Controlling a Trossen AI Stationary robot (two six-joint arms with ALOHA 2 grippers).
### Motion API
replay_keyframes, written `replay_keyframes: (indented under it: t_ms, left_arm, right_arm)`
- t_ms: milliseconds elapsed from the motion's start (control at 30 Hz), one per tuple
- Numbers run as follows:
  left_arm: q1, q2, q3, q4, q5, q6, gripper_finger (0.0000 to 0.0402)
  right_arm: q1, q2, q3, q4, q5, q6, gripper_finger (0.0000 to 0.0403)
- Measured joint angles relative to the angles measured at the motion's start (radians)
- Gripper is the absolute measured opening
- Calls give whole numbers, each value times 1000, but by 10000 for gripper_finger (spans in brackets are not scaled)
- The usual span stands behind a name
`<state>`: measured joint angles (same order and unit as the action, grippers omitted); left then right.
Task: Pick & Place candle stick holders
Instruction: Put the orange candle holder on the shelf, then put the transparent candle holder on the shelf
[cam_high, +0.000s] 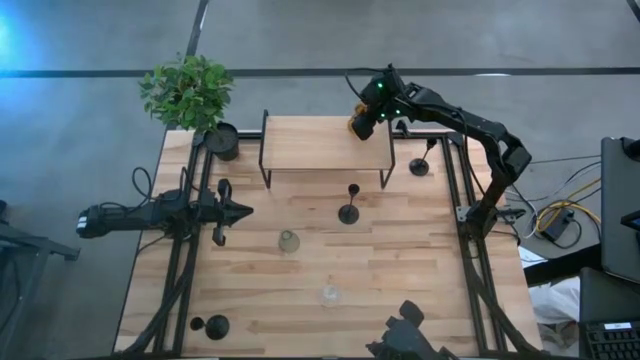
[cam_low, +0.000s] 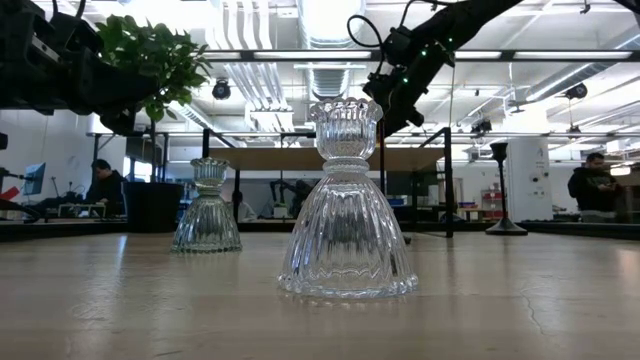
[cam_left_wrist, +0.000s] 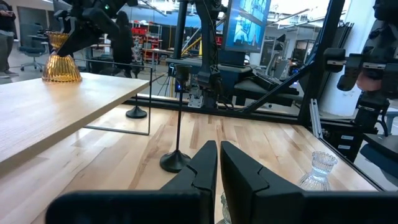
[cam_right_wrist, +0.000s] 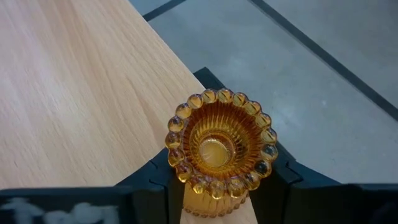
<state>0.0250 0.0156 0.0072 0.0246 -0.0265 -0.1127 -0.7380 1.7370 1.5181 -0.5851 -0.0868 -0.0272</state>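
Pale wood planks fill the high view: a table with a low shelf standing at its far side. My right gripper hangs over the shelf's far right corner with the amber holder in it. My left gripper waits near the left edge, jaws pressed together on nothing. One black holder stands just in front of the shelf, another off the shelf's right end, a third near the front left corner. The green holder and clear holder stand on open planks toward the middle and front. A plant pot sits at the far left corner.

From table height, the clear holder looms close, the green one behind it, both upright on wide bases. My right gripper shows high above them.

Past my left fingers, shut tight, I see a black holder on its disc and the amber holder on the shelf's corner.

Looking down from my right wrist, the amber holder sits upright between my fingers, its beaded rim up and its base at the shelf's very corner. I judge I am setting it down; whether I'm pinching or just loosed, I cannot tell. So near the edge, a nudge could tip it off.
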Motion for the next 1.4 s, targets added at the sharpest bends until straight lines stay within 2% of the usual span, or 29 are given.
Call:
replay_keyframes:
  t_ms: [333,500,800,1000,1400]
  left_arm:
    - [0,0,0,0,0,0,26]
    - [0,0,0,0,0,0,26]
    - [0,0,0,0,0,0,26]
    - [0,0,0,0,0,0,26]
    - [0,0,0,0,0,0,26]
  right_arm:
    - [0,0,-2,-3,-4,-3,221]
    - [0,0,-2,4,-47,-11,264]
    - [0,0,-2,6,-21,-6,339]
    - [-1,-11,-2,-10,12,21,353]
    - [0,-126,-2,-113,11,24,330]
